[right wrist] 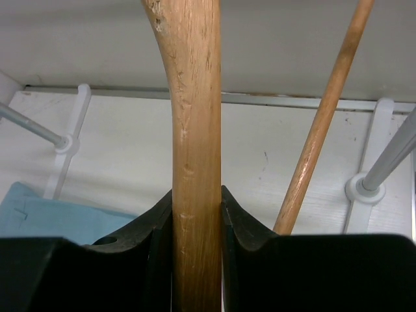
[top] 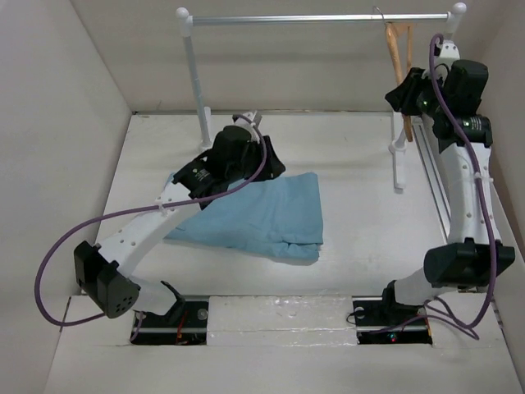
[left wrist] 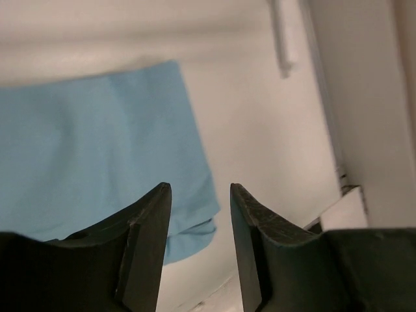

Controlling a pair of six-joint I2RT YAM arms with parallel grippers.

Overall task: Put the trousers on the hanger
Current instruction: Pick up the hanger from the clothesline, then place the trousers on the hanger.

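The light blue trousers (top: 262, 215) lie folded flat on the white table, left of centre; they also show in the left wrist view (left wrist: 97, 149). My left gripper (top: 267, 156) hovers open and empty over their far edge, jaws apart (left wrist: 200, 195). The wooden hanger (top: 399, 57) hangs by its hook from the rail at the far right. My right gripper (top: 404, 92) is shut on the hanger's wooden arm (right wrist: 195, 130), pads pressed on both sides (right wrist: 197, 198). The thin crossbar (right wrist: 322, 123) runs beside it.
The white-and-silver clothes rail (top: 312, 18) spans the back, with posts at left (top: 197, 82) and right (top: 399, 164). White walls close in the table on the left, back and right. A purple cable loops from the left arm (top: 49, 263).
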